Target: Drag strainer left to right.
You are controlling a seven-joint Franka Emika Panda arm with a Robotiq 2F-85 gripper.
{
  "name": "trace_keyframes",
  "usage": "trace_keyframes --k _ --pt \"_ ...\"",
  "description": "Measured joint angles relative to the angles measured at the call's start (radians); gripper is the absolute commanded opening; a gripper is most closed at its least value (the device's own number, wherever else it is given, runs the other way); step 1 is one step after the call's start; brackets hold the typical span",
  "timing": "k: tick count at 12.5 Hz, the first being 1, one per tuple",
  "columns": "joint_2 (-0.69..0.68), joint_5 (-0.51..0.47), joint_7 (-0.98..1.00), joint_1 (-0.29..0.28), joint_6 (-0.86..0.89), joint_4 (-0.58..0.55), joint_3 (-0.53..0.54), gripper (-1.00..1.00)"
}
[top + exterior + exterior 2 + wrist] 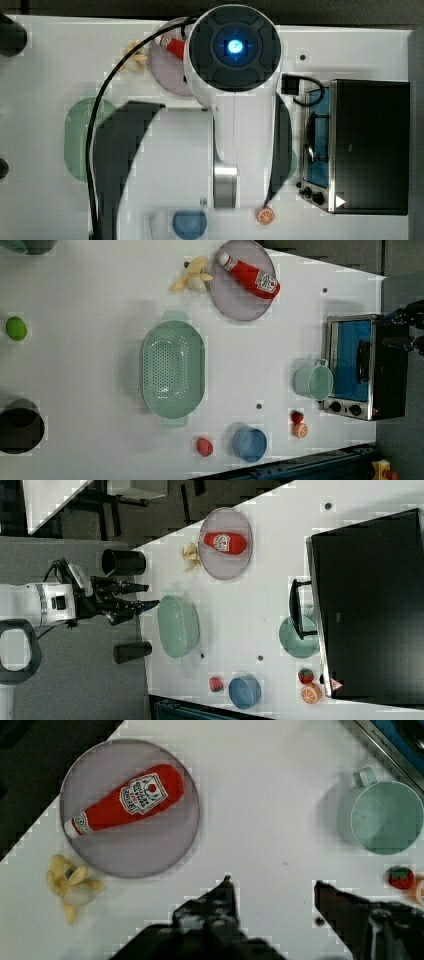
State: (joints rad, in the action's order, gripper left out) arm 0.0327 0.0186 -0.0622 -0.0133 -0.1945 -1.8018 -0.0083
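**Arm poised above the bench, strainer not yet touched**

The tool [142, 596] hangs clear of the white bench [80, 365], fingers spread fairly wide with nothing between them. In the left view, the pale green oblong strainer [173, 371] lies flat a little to the 9 o'clock side of the bench's middle, upright and empty, well apart from everything else.

To drag it well, I judge the tool should drop one finger inside a long wall, hook the rim, then pull low and steady so the basket slides without tipping.

In the left view, a grey plate [243, 287] holding a ketchup bottle [252, 276] sits at 12 o'clock. A mint mug [314, 381] and toaster oven [364, 366] stand at 3 o'clock, and a blue bowl [249, 443] at 6. Dark floor surrounds the bench.
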Motion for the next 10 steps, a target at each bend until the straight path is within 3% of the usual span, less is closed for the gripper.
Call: trace_keyframes --k 3,6,10 --pt "0.290 0.024 -0.013 0.010 0.171 -0.271 0.007 0.99" --pt "0.434 0.002 -0.014 0.019 0.122 -0.267 0.047 1.00" --pt "0.368 -0.043 -0.062 0.010 0.033 -0.200 0.226 1.00"
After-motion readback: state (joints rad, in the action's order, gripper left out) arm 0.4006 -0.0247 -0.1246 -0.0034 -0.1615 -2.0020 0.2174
